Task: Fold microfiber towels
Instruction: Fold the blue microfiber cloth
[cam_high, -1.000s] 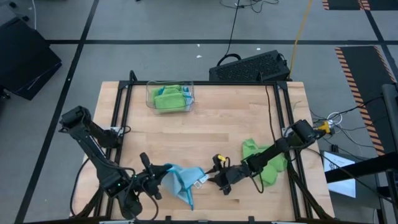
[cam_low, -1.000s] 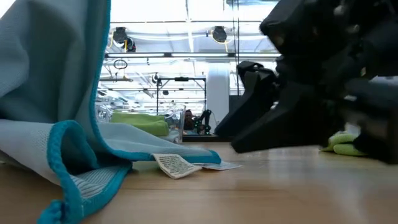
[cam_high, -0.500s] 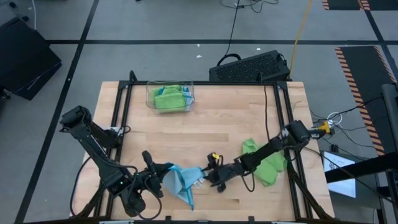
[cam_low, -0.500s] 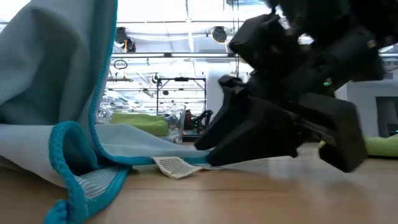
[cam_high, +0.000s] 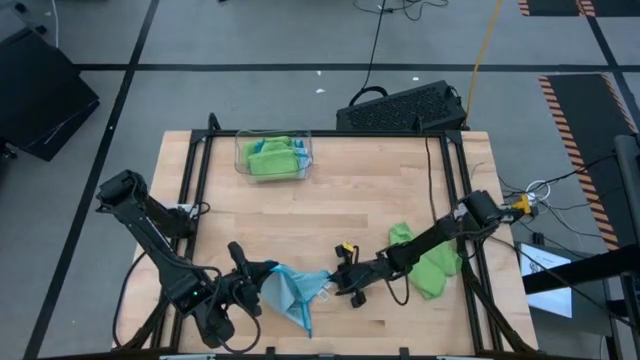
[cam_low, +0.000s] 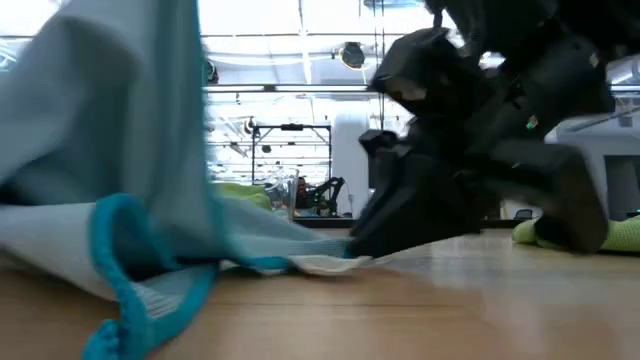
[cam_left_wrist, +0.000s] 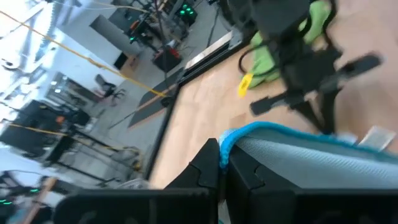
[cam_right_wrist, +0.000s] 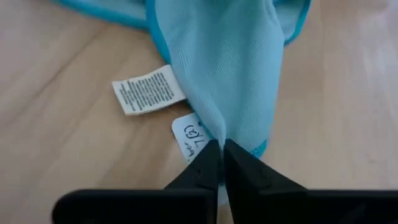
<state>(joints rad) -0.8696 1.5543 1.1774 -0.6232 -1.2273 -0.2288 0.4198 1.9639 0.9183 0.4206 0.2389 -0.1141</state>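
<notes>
A light blue microfiber towel lies bunched near the table's front edge, between my two grippers. Its left part is raised and its lower folds rest on the wood. My left gripper is shut on the raised part. My right gripper is shut on the towel's right corner, beside two white tags. A lime green towel lies crumpled at the right, under the right arm. My left gripper pinches the towel's teal-hemmed edge between its two fingers, coming nearly level from the table's left. That part is held up off the table, and the cloth falls away from it to the wood. My right gripper pinches the towel's corner between its two fingertips, right beside the handwritten tag. The fingers slant down from the table's right. The corner sits low at the table top, and the cloth runs away from it in a narrow gathered fold.
A clear plastic tray with green and blue cloths stands at the far left of the table. A black case with a handle lies beyond the far edge. Bare wood stretches across the table's middle.
My right gripper has moved toward the table's left, onto the blue towel's tagged corner, tipped further down, and shut on it. The tags have been drawn in under the gripper. My left gripper has kept its hold, and the raised cloth has swung slightly.
</notes>
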